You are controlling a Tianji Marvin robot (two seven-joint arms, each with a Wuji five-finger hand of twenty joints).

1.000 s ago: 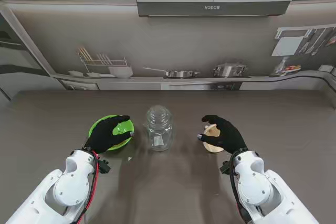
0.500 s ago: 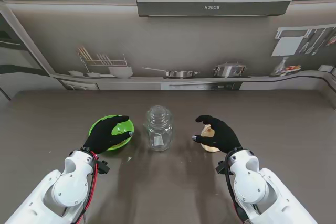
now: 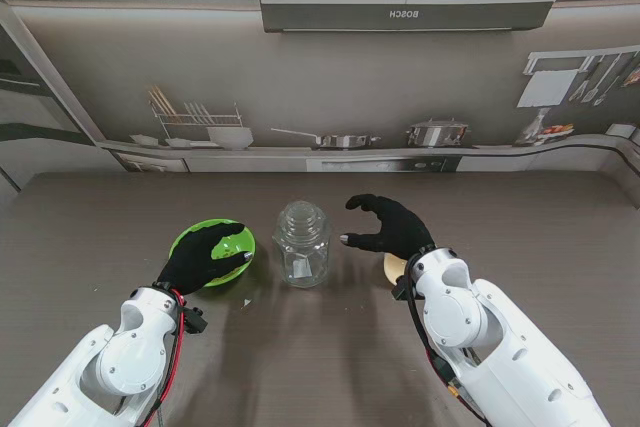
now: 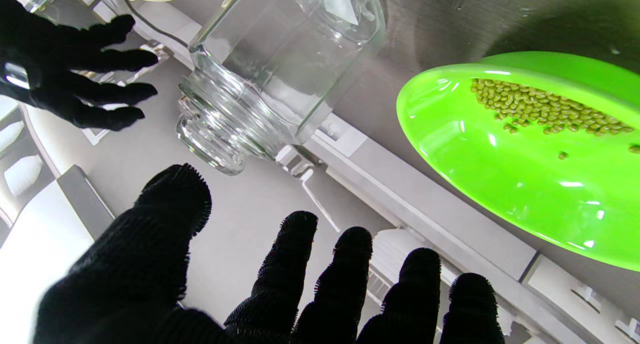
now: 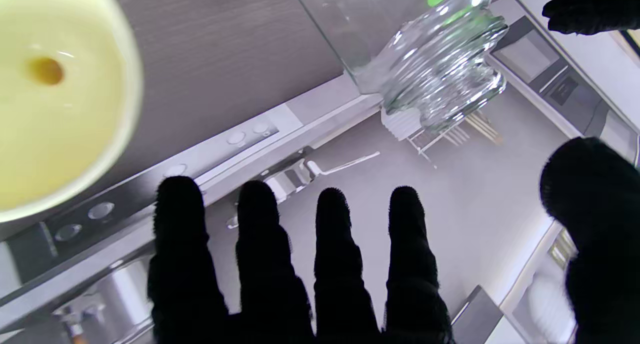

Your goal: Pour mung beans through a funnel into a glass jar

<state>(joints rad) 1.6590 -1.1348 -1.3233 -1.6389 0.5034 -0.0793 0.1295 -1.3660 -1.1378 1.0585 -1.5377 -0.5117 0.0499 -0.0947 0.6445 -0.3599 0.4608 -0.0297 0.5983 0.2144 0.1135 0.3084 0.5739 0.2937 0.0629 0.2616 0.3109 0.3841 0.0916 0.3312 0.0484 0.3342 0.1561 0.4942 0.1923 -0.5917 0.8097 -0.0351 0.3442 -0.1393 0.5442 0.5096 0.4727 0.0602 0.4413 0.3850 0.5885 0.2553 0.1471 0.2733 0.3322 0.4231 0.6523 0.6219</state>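
Note:
A clear glass jar [image 3: 302, 243] stands upright at the table's middle, its mouth closed by a glass lid; it also fills the left wrist view [image 4: 280, 69] and shows in the right wrist view [image 5: 430, 59]. A bright green bowl [image 3: 230, 240] holding mung beans [image 4: 545, 109] sits to the jar's left. My left hand [image 3: 205, 257] hovers over the bowl's near side, fingers spread, holding nothing. A pale cream funnel [image 3: 394, 266], wide end up [image 5: 45, 94], rests on the table right of the jar. My right hand [image 3: 385, 227] is open between jar and funnel, fingers pointing toward the jar, touching neither.
The brown table [image 3: 520, 237] ends at a back counter with a dish rack [image 3: 200, 122], a pan [image 3: 340, 139] and a pot [image 3: 436, 133]. A small speck [image 3: 247, 301] lies near the bowl.
My right hand has left its place over the funnel and swung left toward the jar, its wrist now hiding more of the funnel. The left hand, bowl and jar have stayed put.

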